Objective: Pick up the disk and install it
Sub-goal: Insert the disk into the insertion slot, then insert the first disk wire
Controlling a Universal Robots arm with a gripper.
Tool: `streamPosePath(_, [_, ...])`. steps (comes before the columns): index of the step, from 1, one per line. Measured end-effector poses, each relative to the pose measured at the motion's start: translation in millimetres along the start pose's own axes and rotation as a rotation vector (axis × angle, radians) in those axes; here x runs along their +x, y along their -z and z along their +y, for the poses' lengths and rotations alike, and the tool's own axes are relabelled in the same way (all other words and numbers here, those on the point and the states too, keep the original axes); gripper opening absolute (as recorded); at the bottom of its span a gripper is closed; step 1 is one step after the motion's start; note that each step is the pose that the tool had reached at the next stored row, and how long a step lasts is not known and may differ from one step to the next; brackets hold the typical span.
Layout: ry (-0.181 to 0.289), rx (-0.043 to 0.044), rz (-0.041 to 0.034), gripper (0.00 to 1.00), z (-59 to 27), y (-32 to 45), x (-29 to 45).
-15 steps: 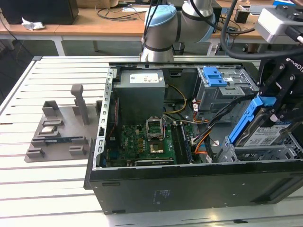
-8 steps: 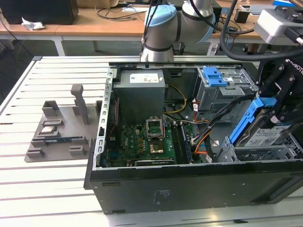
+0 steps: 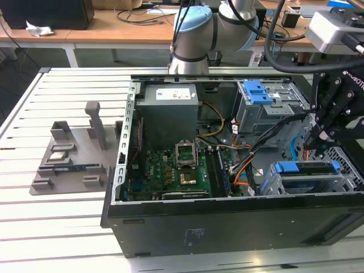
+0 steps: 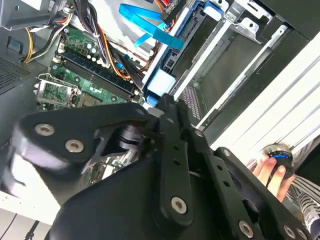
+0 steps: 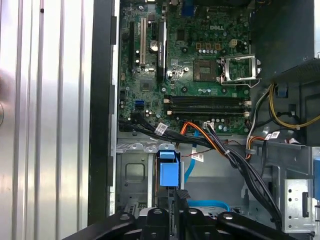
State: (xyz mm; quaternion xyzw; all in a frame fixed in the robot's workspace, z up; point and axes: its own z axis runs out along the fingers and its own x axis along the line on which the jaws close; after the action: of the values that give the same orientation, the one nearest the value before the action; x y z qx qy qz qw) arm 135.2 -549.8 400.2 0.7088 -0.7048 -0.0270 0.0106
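1. The disk (image 3: pixel 304 169) is sitting with its blue rails in the metal drive cage (image 3: pixel 272 183), at the corner of the open computer case (image 3: pixel 227 227) on the exterior view's right. In the first wrist view it is showing as a blue end piece (image 5: pixel 168 174).
2. My claw (image 5: pixel 178 197) is hanging just above that blue end. I cannot tell whether it is spread, pressed together or pinching the rail.
3. I judge that a tilted disk is risking jamming against the cage walls.
4. A bundle of black and orange cables (image 5: pixel 220 147) is running close beside the cage. My claw could be snagging or pulling them.
5. The motherboard (image 5: pixel 200 65) is lying near; a slip could be knocking it.
6. My own claw body is covering the contact point in the second wrist view.
7. A person's hand (image 4: pixel 272 172) is showing there, cut off at the edge, near the slatted tabletop (image 3: pixel 57 227).
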Motion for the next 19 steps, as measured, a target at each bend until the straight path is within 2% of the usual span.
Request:
streamPosePath(1, [0.000,0.0000,0.0000,0.12,0.0,0.0,0.0])
streamPosePath(2, [0.000,0.0000,0.0000,0.11,0.0,0.0,0.0])
streamPosePath(6, [0.000,0.0000,-0.0005,0.11,-1.3,-0.4,-0.6])
streamPosePath(9, [0.000,-0.0036,-0.0003,0.11,-15.2,-1.2,-6.4])
streamPosePath(12, [0.000,-0.0107,0.0000,0.11,-25.3,-8.3,-6.9])
streamPosePath(15, [0.000,-0.0121,0.0000,0.11,-31.2,-9.4,-7.2])
streamPosePath(19, [0.000,-0.0121,-0.0001,0.11,-31.5,-9.4,-7.2])
